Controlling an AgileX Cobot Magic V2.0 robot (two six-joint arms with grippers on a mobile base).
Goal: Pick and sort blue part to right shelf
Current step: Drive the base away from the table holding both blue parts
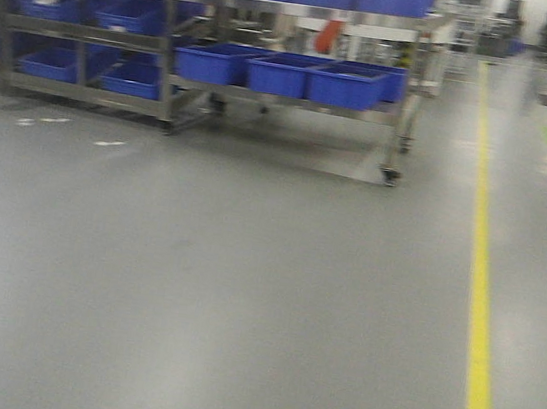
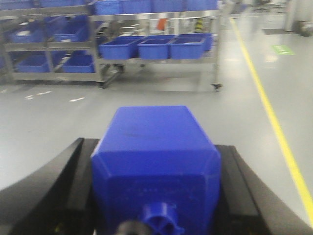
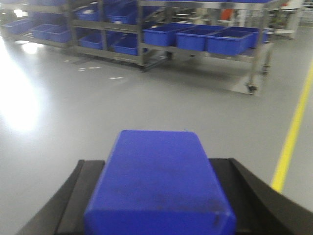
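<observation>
My left gripper (image 2: 156,196), jaws closed on a blue part (image 2: 154,142); black fingers (image 2: 58,186) press both its sides. My right gripper (image 3: 159,196) clamps a 2nd blue part (image 3: 156,171) likewise. The right shelf (image 1: 287,98) stands well ahead across the grey floor (image 1: 192,285), with 3 blue bins (image 1: 345,85) at the front of its lower tier, left of a yellow line (image 1: 481,313).

I've got a blue part (image 2: 156,161) clamped in the left gripper (image 2: 154,147): boxy plastic block, flat top, bevelled near edges, small round nub on its near face. Second blue part (image 3: 159,181) is clamped in the right gripper (image 3: 156,162): plain block, scuffed top. Right shelf (image 1: 299,10) stands well ahead, blurred. It's a steel frame on castors, with open blue bins (image 1: 280,74) side by side on the lower level and more on top.
</observation>
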